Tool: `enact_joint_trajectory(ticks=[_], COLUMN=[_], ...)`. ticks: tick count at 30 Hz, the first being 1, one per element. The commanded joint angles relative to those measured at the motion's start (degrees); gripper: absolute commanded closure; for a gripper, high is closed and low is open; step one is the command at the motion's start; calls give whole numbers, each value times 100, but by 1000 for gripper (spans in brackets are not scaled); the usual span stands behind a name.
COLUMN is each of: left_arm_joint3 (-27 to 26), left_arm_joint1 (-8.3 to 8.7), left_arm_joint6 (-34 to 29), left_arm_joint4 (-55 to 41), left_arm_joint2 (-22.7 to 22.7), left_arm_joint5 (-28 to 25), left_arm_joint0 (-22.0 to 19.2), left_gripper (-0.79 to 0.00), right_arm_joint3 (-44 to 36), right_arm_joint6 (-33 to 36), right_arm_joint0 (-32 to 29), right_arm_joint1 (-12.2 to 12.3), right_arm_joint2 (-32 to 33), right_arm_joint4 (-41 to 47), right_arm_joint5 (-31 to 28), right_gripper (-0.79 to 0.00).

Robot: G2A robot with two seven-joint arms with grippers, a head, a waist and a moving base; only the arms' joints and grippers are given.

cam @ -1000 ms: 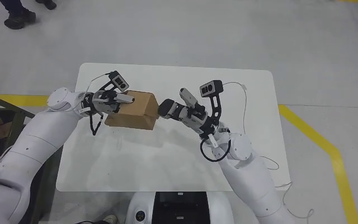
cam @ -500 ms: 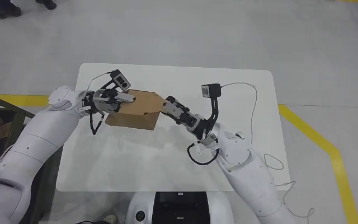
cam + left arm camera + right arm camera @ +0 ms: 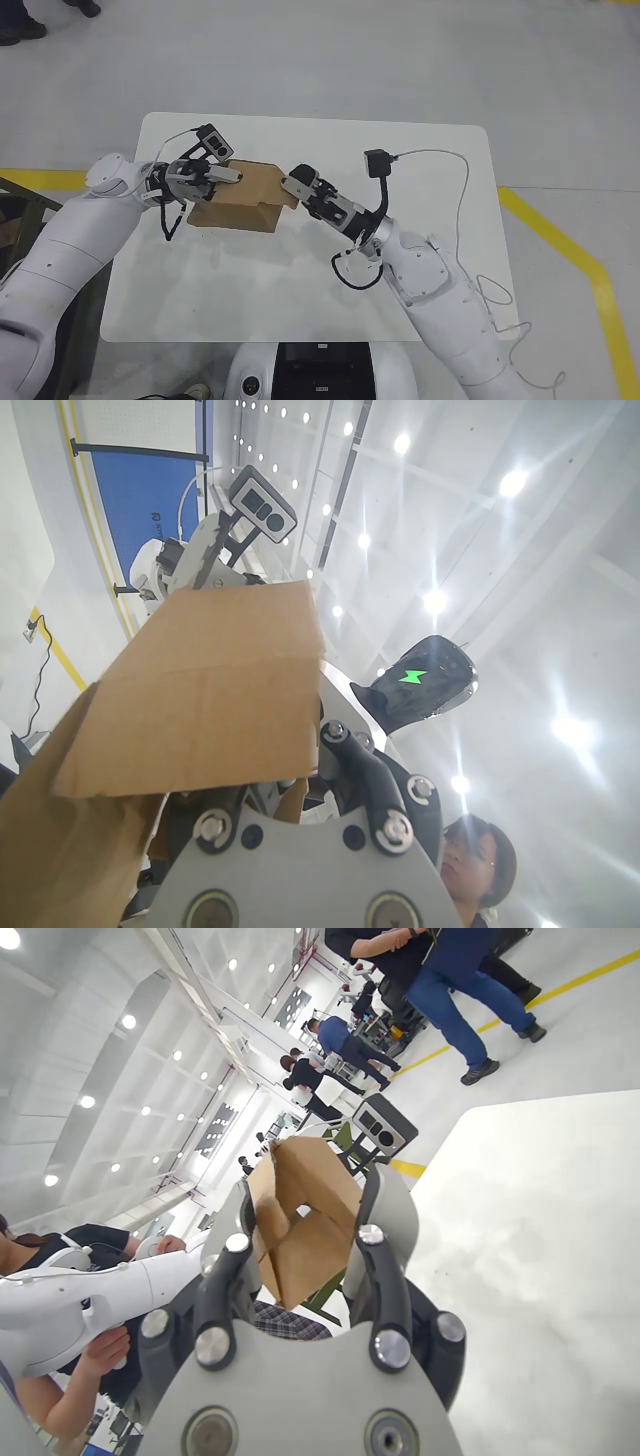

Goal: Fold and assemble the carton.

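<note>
Carton (image 3: 240, 196) of brown cardboard, lying between the two grippers over the white table (image 3: 300, 290). Its long axis runs from the left gripper (image 3: 224, 174) across to the right gripper (image 3: 294, 186), and the end with loose flaps points at the right one. Its underside is held clear of the table.

Left gripper: closed on the carton's near wall, with a strip of cardboard between the fingers. One dark finger (image 3: 350, 750) shows just beside the top panel; the other is hidden behind the cardboard.

Right gripper: fingers (image 3: 387, 1208) about half open and closing, the flapped end of the carton between them. One flap touches the inner face of one finger; whether the other finger presses the cardboard is hard to make out. The flaps are partly folded inward, with a small gap between them.

From the left wrist, the carton's own top panel hides its far end; the right wrist camera (image 3: 262, 510) stands beyond that panel's edge.
</note>
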Motion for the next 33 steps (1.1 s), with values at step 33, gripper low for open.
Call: enact_joint_trajectory(ticks=[33], left_arm_joint3=[-168], left_arm_joint1=[64], left_arm_joint6=[0], left_arm_joint4=[25], left_arm_joint2=[-82], left_arm_joint5=[147], left_arm_joint0=[71], left_gripper=[0], right_arm_joint3=[-159], right_arm_joint6=[-627], right_arm_joint0=[12], right_arm_joint1=[108], right_arm_joint2=[-111], right_arm_joint4=[-2296], right_arm_joint5=[-235], right_gripper=[-631])
